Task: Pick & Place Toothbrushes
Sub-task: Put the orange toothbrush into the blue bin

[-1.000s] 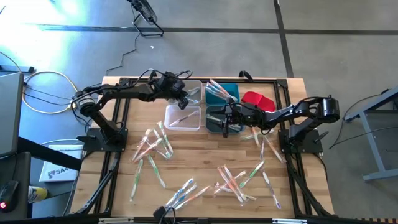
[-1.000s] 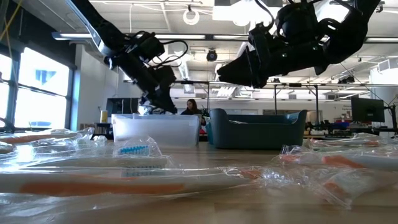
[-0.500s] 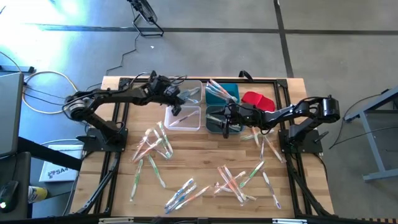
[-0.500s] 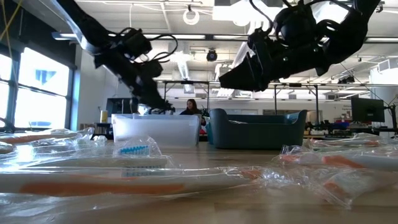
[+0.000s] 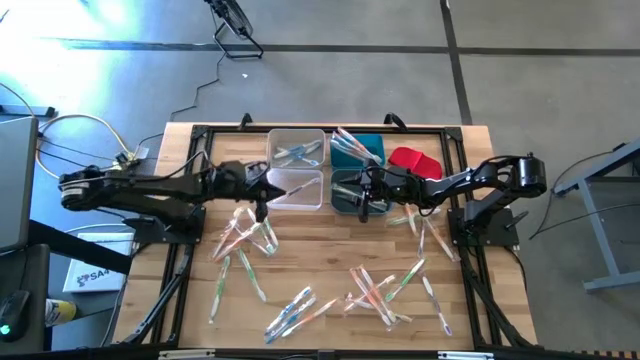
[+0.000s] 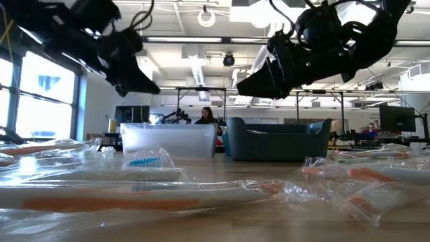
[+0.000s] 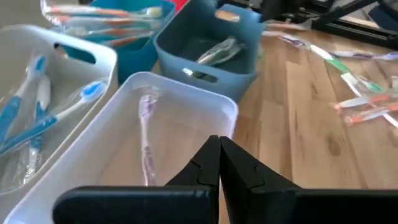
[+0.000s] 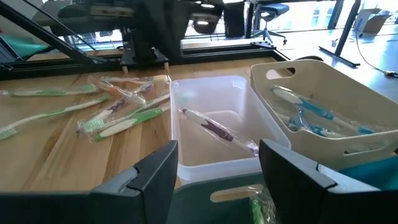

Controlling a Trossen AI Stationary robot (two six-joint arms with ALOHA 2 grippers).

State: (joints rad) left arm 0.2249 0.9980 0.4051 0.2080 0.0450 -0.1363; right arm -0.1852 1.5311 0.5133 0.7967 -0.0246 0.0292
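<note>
Wrapped toothbrushes lie loose on the wooden table (image 5: pixel 330 250), in clusters at the near left (image 5: pixel 245 235) and near right (image 5: pixel 380 290). Others lie sorted in four bins: a purple one (image 7: pixel 147 137) in the near clear bin (image 5: pixel 295 190), blue ones (image 7: pixel 37 106) in the far clear bin (image 5: pixel 297 148), orange ones in the teal bin (image 5: pixel 358 148), a green one (image 7: pixel 214 53) in the dark blue bin (image 5: pixel 347 203). My left gripper (image 7: pixel 219 155) is shut and empty, at the near clear bin's left edge. My right gripper (image 8: pixel 217 180) hangs open and empty over the dark blue bin.
A red cloth-like piece (image 5: pixel 415 160) lies at the far right beside the teal bin. A black frame (image 5: pixel 200 132) runs round the table's edges. More loose toothbrushes (image 5: pixel 425 225) lie under the right arm. Bare wood shows in the table's middle.
My left gripper has drawn back from over the far clear bin toward the table's left and near edges, and now stands by the near clear bin's left side. Its arm has folded back. My right gripper has kept still.
</note>
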